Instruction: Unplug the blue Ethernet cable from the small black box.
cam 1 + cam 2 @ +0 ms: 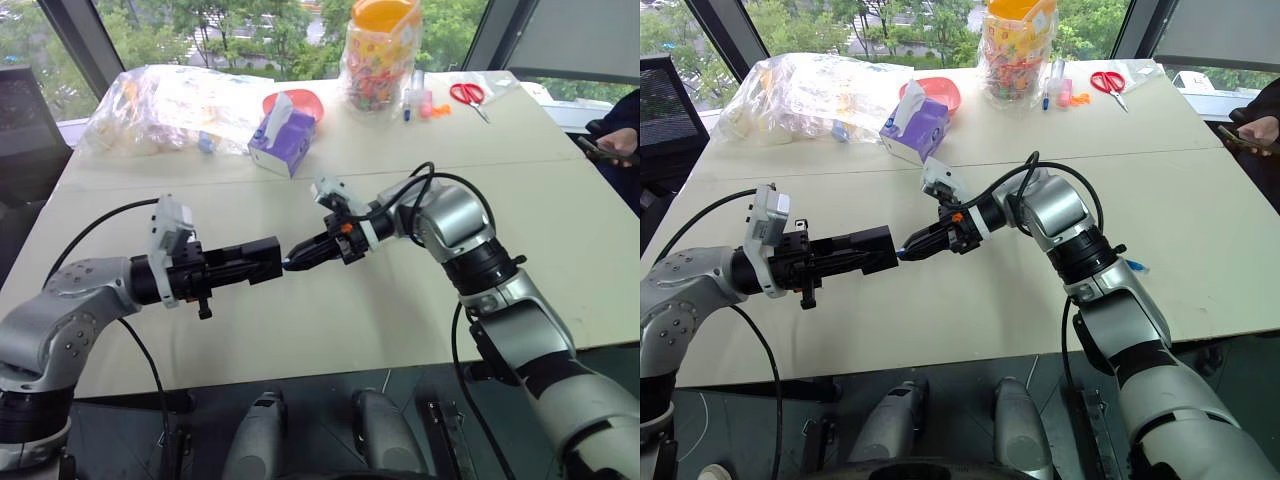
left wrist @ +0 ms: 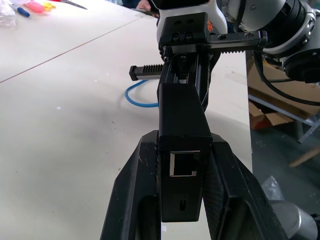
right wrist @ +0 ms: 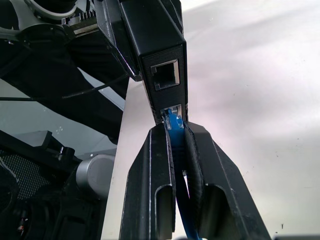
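A clear jar (image 1: 380, 55) packed with colourful pieces stands at the table's (image 1: 300, 320) far edge beside a tissue box (image 1: 283, 140). Above the table's middle, the left gripper (image 1: 262, 262) clamps the small black box (image 2: 182, 150). The right gripper (image 3: 177, 131) is closed on the blue Ethernet cable (image 3: 174, 125) at its plug, seated in the box's port.
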{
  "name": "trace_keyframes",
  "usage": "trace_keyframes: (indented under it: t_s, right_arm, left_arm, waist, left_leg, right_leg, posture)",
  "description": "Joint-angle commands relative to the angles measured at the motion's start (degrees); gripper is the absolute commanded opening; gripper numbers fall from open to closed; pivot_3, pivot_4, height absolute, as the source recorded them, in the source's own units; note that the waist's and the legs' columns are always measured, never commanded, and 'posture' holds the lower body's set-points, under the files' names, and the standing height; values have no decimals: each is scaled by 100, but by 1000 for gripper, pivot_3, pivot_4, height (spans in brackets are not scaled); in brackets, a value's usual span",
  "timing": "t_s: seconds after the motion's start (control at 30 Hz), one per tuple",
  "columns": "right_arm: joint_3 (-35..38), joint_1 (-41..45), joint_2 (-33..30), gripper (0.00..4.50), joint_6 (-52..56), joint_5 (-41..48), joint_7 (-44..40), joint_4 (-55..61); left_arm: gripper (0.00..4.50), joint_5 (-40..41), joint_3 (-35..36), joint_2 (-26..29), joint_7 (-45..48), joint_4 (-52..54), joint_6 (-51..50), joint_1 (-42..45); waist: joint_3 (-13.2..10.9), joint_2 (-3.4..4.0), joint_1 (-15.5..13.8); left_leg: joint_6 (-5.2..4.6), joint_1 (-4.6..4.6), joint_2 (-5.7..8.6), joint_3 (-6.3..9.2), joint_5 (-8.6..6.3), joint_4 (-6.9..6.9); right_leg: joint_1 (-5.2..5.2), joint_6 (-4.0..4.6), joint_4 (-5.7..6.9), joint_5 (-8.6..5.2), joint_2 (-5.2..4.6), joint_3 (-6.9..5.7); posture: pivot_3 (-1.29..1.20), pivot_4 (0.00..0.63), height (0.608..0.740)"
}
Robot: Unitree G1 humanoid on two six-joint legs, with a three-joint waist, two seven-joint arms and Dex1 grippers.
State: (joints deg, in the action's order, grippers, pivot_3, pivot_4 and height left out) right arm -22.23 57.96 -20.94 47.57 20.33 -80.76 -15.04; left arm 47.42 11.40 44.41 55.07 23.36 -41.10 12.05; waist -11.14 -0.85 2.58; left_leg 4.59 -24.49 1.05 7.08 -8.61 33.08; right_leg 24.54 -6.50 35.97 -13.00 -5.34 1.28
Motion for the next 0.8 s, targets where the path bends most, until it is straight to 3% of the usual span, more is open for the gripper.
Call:
trace_keyframes:
  t_s: [0.03, 0.57, 0.8]
  right_arm:
    - [96, 197, 49, 46, 21, 120, -51, 78]
    - [570, 247, -490, 46, -311, 14, 256, -1268]
    - [627, 102, -714, 46, -586, 93, 224, -1159]
  left_arm:
    - [498, 55, 57, 48, 31, 187, 56, -36]
    - [498, 808, 324, 122, -198, 435, -314, -42]
    - [498, 820, 224, 139, -245, 420, -287, 6]
  waist:
    - [0, 0, 0]
    - [0, 0, 2]
    - [0, 0, 1]
  left_leg:
    - [0, 0, 0, 0, 0, 0]
    - [0, -2, 0, 0, 0, -1]
    - [0, -2, 0, 0, 0, -1]
  right_leg:
    - [0, 0, 0, 0, 0, 0]
    - [0, 0, -1, 0, 0, 0]
    - [1, 0, -2, 0, 1, 0]
  posture:
    - [0, 150, 728]
    - [0, 150, 728]
    - [0, 150, 728]
